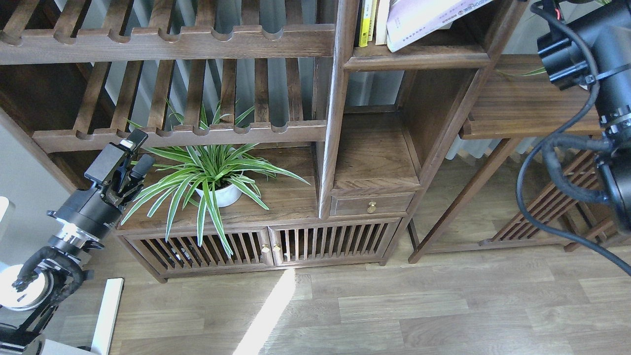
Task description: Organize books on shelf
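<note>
A pale lilac-white book (429, 19) leans tilted at the top of the view, its lower edge resting on the dark-brown shelf board (419, 56) of the narrow bookcase compartment. The red book and the large white book are out of view. My left gripper (137, 154) is open and empty at the lower left, in front of the slatted rack and next to the plant leaves, far from the book. My right arm (581, 54) rises at the top right next to the compartment. Its gripper is beyond the frame's edge.
Thin yellow and pale upright spines (367, 22) stand left of the leaning book. A spider plant in a white pot (219, 190) sits on the wide board. Below the shelf are an open cubby (374, 153), a small drawer (372, 204) and slatted cabinet doors (266, 244). A side table (522, 113) stands at right.
</note>
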Motion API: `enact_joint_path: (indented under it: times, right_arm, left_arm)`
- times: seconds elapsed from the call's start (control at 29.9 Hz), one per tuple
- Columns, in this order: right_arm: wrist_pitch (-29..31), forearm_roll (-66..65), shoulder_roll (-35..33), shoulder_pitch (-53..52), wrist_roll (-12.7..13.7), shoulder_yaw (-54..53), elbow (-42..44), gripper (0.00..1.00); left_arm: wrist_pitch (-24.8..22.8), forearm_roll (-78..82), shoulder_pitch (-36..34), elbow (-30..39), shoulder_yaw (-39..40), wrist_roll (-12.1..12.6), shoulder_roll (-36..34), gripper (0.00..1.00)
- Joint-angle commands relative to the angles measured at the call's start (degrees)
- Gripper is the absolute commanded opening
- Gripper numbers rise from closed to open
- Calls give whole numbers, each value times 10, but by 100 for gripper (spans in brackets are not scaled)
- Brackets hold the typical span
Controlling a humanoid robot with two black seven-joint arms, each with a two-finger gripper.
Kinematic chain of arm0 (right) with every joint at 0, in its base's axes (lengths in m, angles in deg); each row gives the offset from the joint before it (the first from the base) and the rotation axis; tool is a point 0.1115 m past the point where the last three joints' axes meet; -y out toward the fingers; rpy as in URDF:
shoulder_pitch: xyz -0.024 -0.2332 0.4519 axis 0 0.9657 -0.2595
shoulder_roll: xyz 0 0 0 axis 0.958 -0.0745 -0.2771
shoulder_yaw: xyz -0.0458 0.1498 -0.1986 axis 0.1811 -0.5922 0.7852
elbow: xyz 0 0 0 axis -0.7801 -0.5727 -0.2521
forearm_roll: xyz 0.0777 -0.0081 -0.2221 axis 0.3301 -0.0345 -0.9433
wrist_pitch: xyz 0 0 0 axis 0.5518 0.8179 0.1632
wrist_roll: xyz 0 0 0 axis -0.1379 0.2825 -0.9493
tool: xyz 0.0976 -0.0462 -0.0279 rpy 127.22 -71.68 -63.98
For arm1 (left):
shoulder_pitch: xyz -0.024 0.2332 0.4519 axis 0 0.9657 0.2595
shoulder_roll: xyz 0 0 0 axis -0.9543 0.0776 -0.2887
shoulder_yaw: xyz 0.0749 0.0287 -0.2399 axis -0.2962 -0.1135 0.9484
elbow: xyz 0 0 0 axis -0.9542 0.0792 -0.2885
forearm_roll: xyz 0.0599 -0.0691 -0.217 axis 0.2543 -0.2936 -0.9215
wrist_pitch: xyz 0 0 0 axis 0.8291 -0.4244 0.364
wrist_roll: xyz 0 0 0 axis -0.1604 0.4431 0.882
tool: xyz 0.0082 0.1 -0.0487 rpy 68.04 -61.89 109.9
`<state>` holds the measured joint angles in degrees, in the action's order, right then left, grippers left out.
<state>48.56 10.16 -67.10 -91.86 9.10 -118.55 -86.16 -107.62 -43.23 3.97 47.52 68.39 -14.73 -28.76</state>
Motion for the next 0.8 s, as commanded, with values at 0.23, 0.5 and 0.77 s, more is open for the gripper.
enact_joint_path:
  times: [0.23,0.5,0.77]
  right_arm:
    - [0,4,-13,58,0,-9,-83,93]
    - [1,6,-13,124,0,-51,-171,98]
    - [10,6,-14,173,0,-87,-254,99]
  left_arm:
    - [0,0,-6,7,-2,-1,2,98]
    - [0,0,-31,8,3,-2,2,98]
    - [0,2,-51,6,-4,-1,5,98]
